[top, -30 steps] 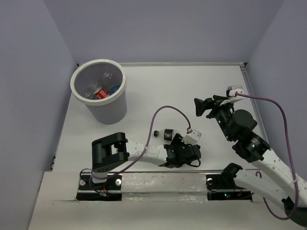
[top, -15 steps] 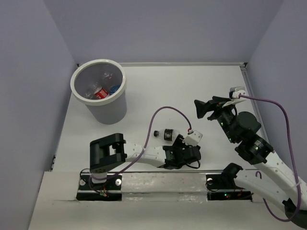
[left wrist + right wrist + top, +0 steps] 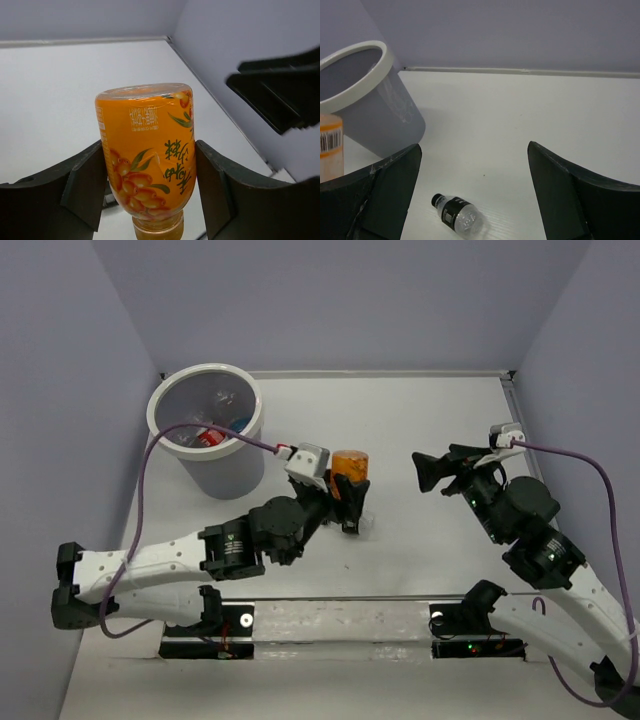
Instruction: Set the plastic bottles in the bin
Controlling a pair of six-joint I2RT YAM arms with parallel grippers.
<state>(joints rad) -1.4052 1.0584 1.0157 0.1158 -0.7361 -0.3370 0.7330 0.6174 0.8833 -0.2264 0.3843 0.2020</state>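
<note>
My left gripper (image 3: pixel 343 498) is shut on an orange bottle (image 3: pixel 350 464), held cap-down above the table right of the bin; the left wrist view shows the bottle (image 3: pixel 147 150) squeezed between both fingers (image 3: pixel 82 187). The round white bin (image 3: pixel 170 390) stands at the back left and holds several bottles, one with a red label (image 3: pixel 208 437). My right gripper (image 3: pixel 424 472) is open and empty at mid right. Between its fingers in the right wrist view, a black-labelled clear bottle (image 3: pixel 457 216) lies on the table. In the top view this bottle (image 3: pixel 363 524) is mostly hidden under my left gripper.
The bin's rim (image 3: pixel 357 51) and the orange bottle (image 3: pixel 330 145) show at the left of the right wrist view. Purple-grey walls close the table on three sides. A purple cable (image 3: pixel 160 440) loops from the left wrist over the bin's front.
The left arm, earlier folded low by the black-labelled bottle, now reaches out from the left and holds an orange bottle up. The right gripper has barely moved.
</note>
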